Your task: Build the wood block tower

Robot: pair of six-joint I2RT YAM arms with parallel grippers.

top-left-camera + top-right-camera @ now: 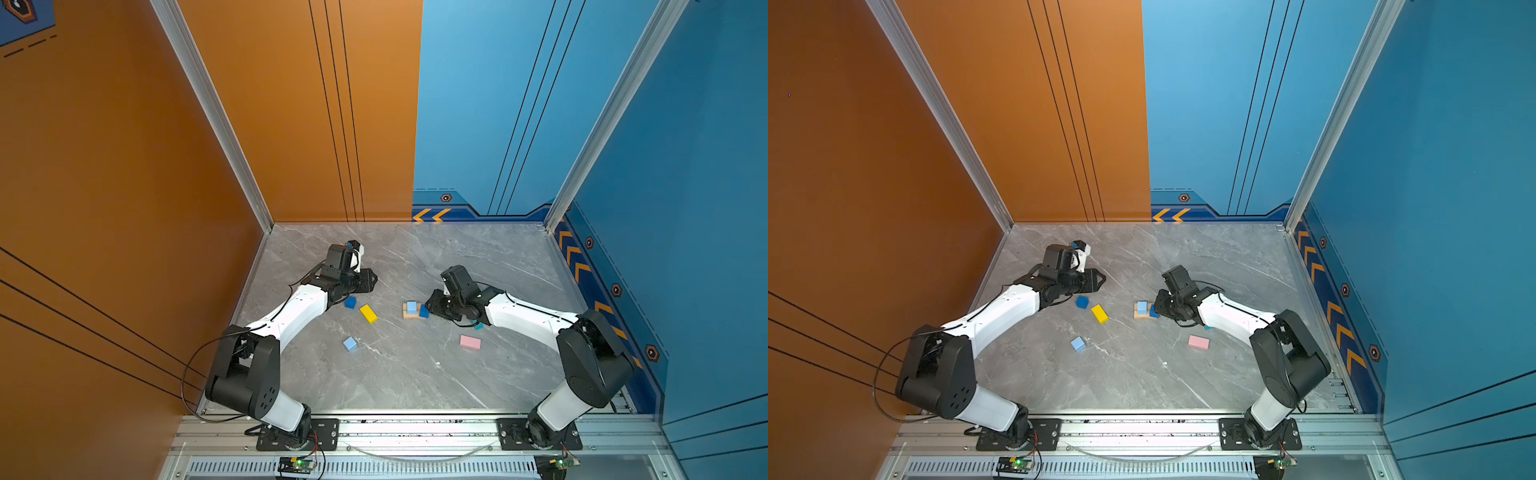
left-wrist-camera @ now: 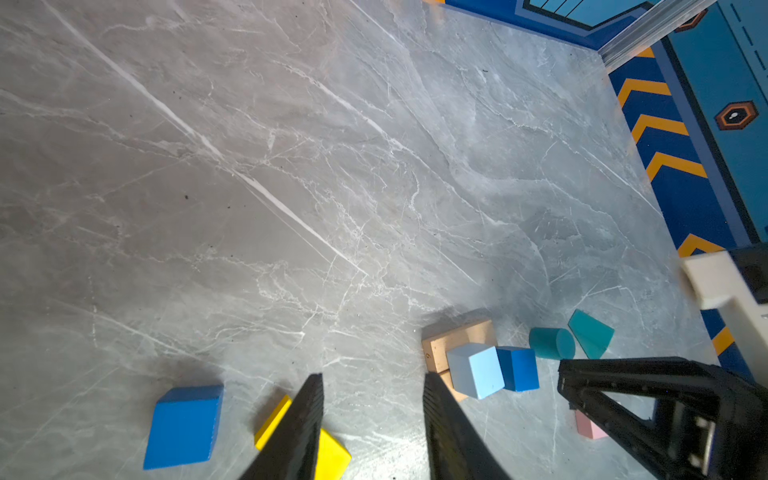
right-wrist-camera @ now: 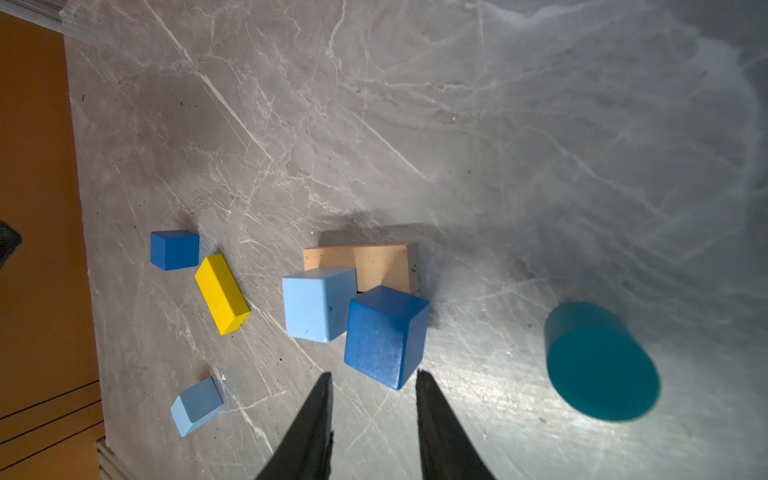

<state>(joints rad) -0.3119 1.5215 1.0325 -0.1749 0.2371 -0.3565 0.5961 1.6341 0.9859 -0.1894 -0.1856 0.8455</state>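
Note:
Tan planks (image 3: 376, 266) lie mid-table with a light blue cube (image 3: 318, 303) on them. A dark blue cube (image 3: 384, 334) sits at their edge, its corner just ahead of my open right gripper (image 3: 373, 372), which holds nothing. Farther left, my left gripper (image 2: 373, 376) is open and empty above the table, past a yellow bar (image 1: 368, 313) and a second dark blue cube (image 1: 350, 302). Another light blue cube (image 1: 350, 344) and a pink slab (image 1: 470, 342) lie nearer the front. A teal cylinder (image 2: 552, 343) and teal prism (image 2: 590, 332) rest beside the right arm.
An orange wall (image 1: 124, 208) closes the left side, and a blue wall (image 1: 685, 208) the right; the back is half orange, half blue. An aluminium rail (image 1: 415, 432) carrying both arm bases runs along the front edge of the grey marble table (image 1: 415, 382).

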